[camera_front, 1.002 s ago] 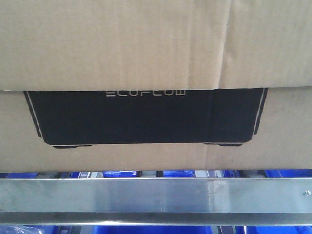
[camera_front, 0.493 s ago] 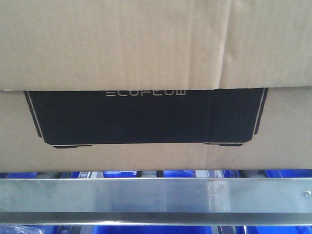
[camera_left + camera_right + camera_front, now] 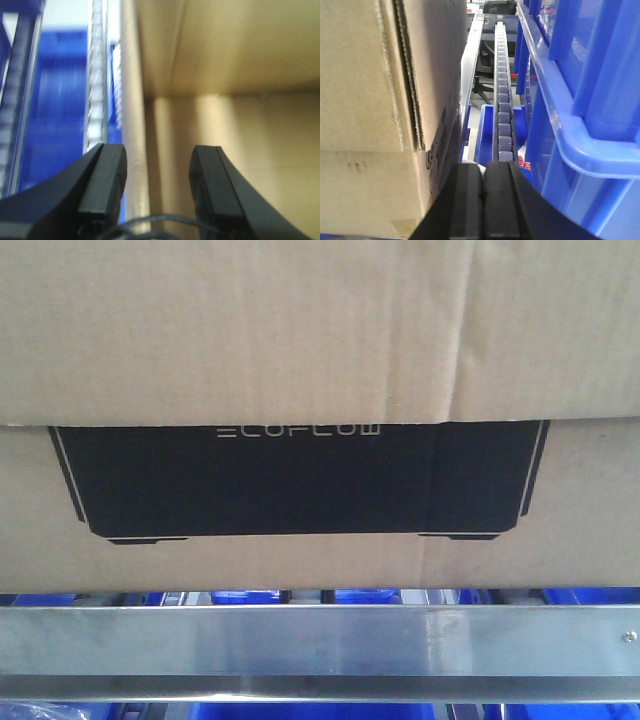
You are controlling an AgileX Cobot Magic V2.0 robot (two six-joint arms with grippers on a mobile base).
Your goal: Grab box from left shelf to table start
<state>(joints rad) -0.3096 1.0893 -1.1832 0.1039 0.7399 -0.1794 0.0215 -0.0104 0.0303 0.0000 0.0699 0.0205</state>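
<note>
The large brown corrugated cardboard box (image 3: pixel 300 340) with the black ECOFLOW panel sits on the left shelf (image 3: pixel 300 645), a rack with a wide brushed silver metal front rail, just above that rail.

The left gripper (image 3: pixel 159 165) stands open, and an upright edge of the box shows between its black fingers. That view is blurred, so contact cannot be judged. The right gripper (image 3: pixel 482 175) is closed on nothing, its fingers pressed together, alongside the box's other wall. A grey roller track (image 3: pixel 502 100) runs ahead of it and blue plastic bins (image 3: pixel 580 100) crowd its outer side.

The likely failures:
- **Slipping:** held only by side pressure, so wide a box may slip or sag.
- **Skewing:** uneven pushing could skew it on the rollers.
- **Snagging:** a low pull might catch its bottom edge on the rail.
- **Collision:** the right arm could strike the bins.
</note>
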